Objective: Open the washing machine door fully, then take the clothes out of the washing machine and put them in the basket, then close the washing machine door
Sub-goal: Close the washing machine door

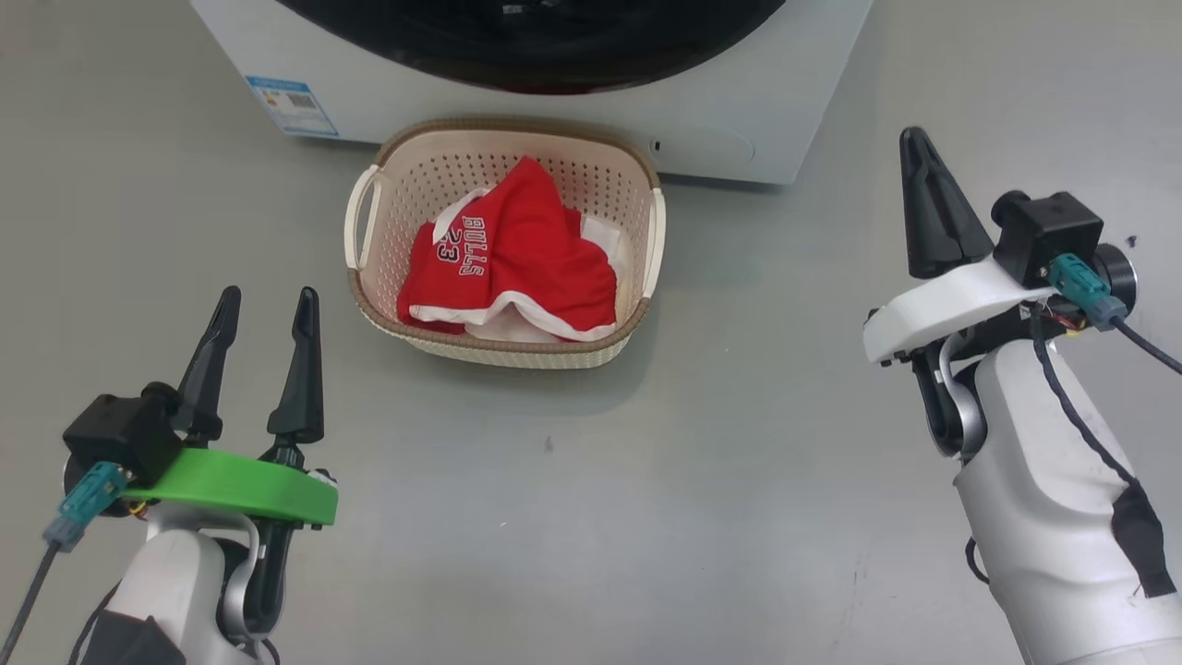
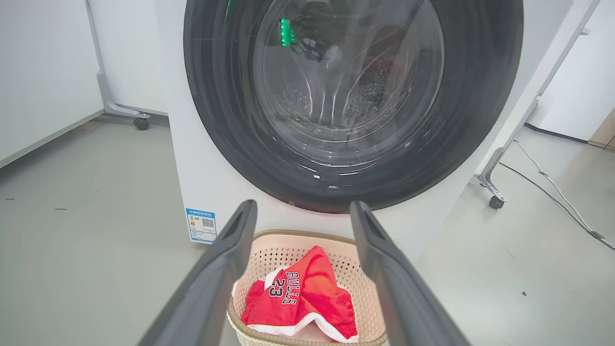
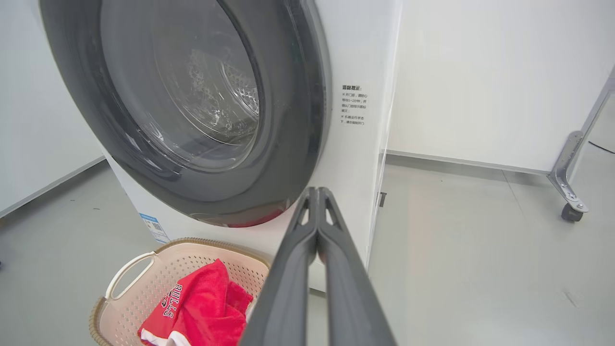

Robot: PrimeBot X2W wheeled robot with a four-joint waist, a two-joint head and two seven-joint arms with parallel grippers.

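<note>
Your head view cuts the glossy black washing machine door to its lower arc; it sits shut. Crumpled red clothes lie in the perforated cream basket just before it. Your left gripper gapes empty; your right gripper is pinched shut.

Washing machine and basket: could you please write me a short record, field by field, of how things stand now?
washing machine: white front-loader, directly behind the basket
door: looks shut, flush with the front
basket: cream, standing on the grey floor
clothes: red "BULLS 23" jersey with white trim, lying inside the basket
left pincer: open, empty, apart from the basket
right pincer: shut, empty, off to the basket's other side
</note>
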